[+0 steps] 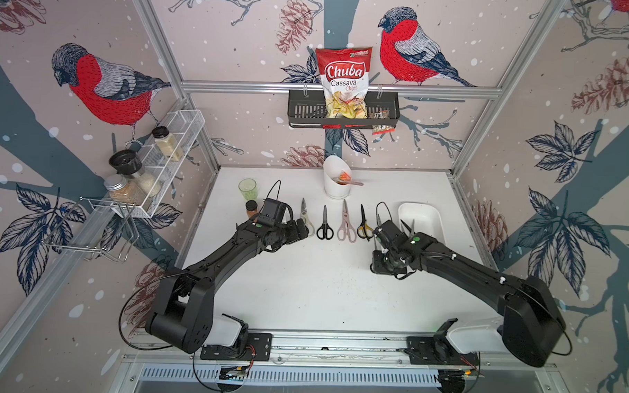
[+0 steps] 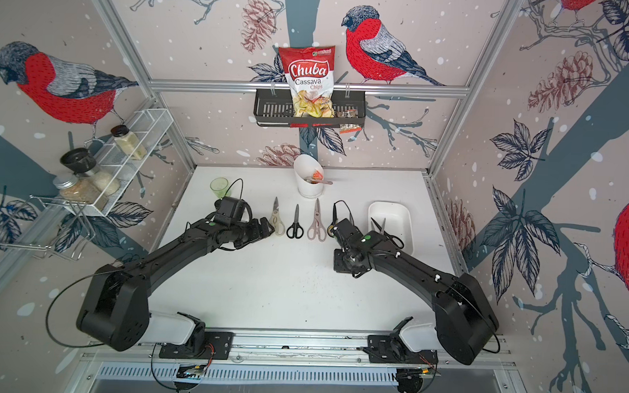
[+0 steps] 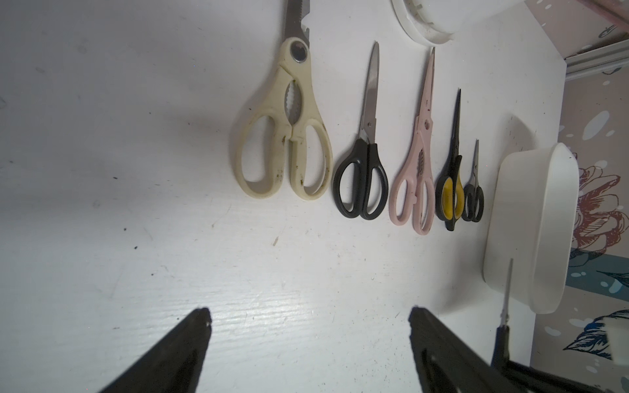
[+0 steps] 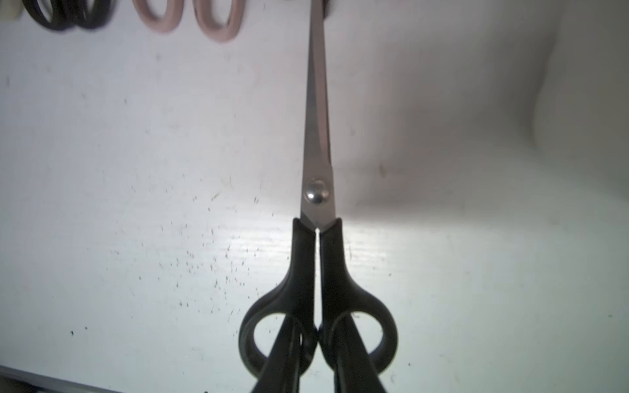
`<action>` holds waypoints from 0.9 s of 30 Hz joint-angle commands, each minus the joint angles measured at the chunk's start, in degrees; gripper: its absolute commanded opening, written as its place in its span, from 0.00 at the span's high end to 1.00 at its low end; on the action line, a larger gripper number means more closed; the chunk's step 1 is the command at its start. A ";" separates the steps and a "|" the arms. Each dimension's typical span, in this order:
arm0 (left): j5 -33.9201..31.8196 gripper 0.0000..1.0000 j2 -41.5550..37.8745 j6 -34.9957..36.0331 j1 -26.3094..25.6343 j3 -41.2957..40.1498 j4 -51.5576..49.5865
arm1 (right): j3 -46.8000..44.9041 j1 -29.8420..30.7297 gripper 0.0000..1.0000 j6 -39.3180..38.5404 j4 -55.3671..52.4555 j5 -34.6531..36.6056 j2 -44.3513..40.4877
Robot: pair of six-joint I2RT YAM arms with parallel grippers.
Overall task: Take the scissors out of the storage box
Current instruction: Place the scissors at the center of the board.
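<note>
smooth black-looped steel scissors [image 4: 316, 190] sit clamped in the right hand [image 4: 318, 340], left hand [image 3: 309, 313] spread open.

Five pairs of scissors lie side by side on the white bench [image 1: 320, 287], blades toward the back wall: cream-handled scissors [image 1: 305, 215], black-handled scissors [image 1: 325, 226], pink scissors [image 1: 346, 225], yellow-black scissors [image 1: 364, 226] and small black-handled scissors. The left hand [image 1: 300, 228] sits over the cream handles. The right hand [image 1: 383, 257] hangs just in front of the yellow-black pair, beside the storage box [image 1: 429, 213]. Dark blades [image 1: 407, 225] show inside the box. A white holder [image 1: 337, 185] stands behind the row.
</note>
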 commanded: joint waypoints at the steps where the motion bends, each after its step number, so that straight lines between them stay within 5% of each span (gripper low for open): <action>1: 0.77 0.05 -0.09 1.12 0.18 0.25 0.66 | -1.98 2.49 1.00 6.03 1.26 0.63 0.67; 18: 0.42 0.05 -3.64 0.46 0.19 -2.95 0.85 | -3.62 -9.04 1.00 -6.44 4.33 -0.67 6.84; 27: -0.09 0.05 -4.40 -0.10 0.22 -3.52 0.71 | -3.86 -9.04 1.00 -8.90 6.42 -0.35 9.99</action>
